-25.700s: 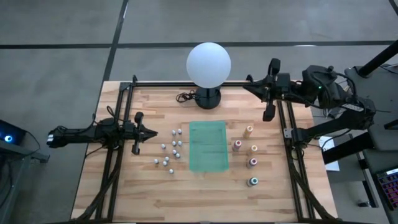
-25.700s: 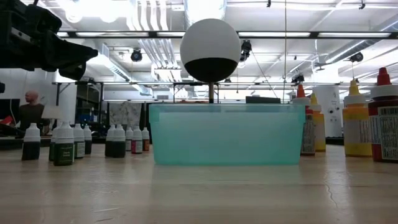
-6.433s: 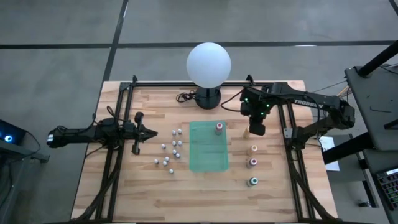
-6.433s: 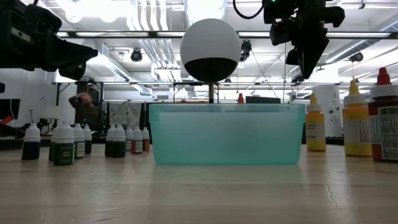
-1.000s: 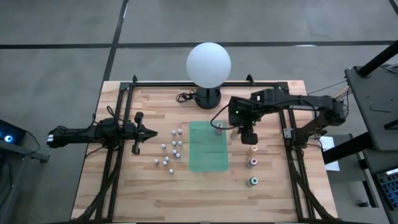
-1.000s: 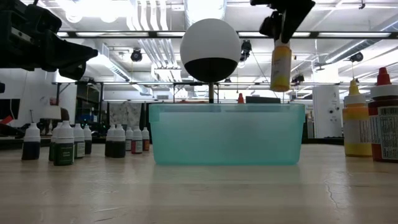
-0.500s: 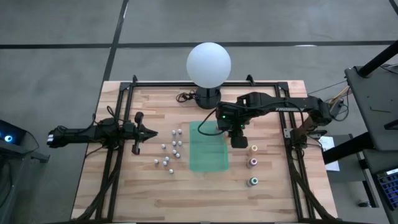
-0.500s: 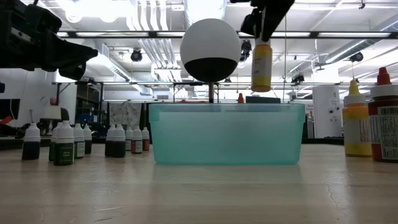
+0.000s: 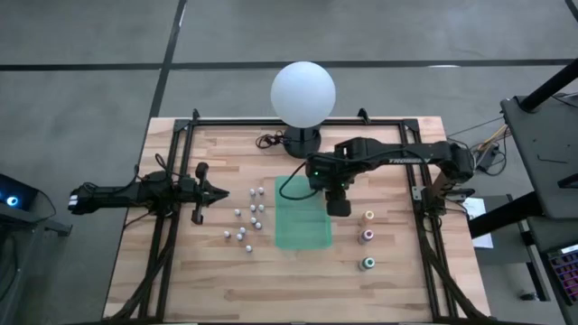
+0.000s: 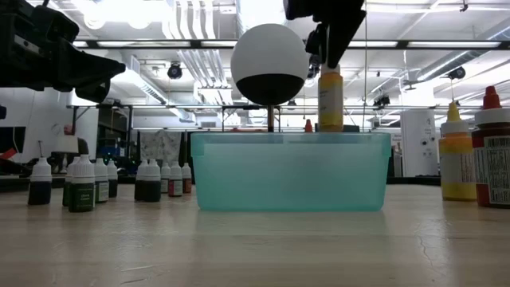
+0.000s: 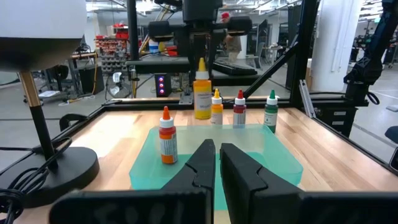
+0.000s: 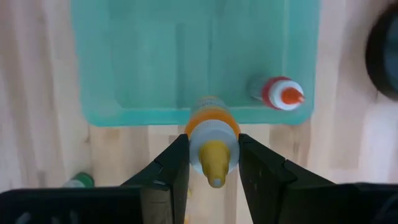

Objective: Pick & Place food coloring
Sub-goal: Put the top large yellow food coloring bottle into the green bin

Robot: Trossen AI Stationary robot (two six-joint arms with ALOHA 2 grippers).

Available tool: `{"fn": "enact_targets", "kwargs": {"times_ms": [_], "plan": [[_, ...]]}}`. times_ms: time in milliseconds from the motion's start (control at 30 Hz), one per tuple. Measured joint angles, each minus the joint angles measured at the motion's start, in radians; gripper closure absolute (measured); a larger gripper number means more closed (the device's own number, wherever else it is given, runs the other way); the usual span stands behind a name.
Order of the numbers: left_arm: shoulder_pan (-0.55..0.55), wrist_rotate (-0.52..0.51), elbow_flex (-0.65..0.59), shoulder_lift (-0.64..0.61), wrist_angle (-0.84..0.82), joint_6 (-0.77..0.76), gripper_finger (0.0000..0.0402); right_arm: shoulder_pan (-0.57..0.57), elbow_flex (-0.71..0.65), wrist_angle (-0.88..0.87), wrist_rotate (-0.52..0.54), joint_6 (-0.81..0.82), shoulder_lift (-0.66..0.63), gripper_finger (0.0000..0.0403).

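In the low view a teal bin [image 10: 291, 171] fills the frame's centre on the counter [image 10: 255, 247], small dark bottles [image 10: 80, 185] lower left, larger bottles [image 10: 456, 159] at the right edge. Above the bin's upper right rim hangs the yellow food coloring bottle [image 10: 331, 100], clamped at its neck by the right gripper [image 12: 213, 163], jaws closed on it. If released here, the tall, narrow bottle may catch the rim or topple against the orange-capped bottle [image 12: 283, 93] already inside. It has a yellow body, a pointed cap and a printed label. The left gripper [image 11: 216, 163] waits at the high view's left, jaws nearly closed and empty.
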Motion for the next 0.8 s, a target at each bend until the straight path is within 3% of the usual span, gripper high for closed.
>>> {"fn": "enact_targets", "kwargs": {"times_ms": [500, 800], "plan": [[0.000, 0.000, 0.000, 0.000, 0.000, 0.000, 0.0401, 0.000, -0.004, 0.037, 0.019, 0.376, 0.015, 0.0296], [0.000, 0.000, 0.000, 0.000, 0.000, 0.000, 0.0401, 0.004, -0.033, 0.092, 0.013, 0.460, 0.032, 0.0296]]}}
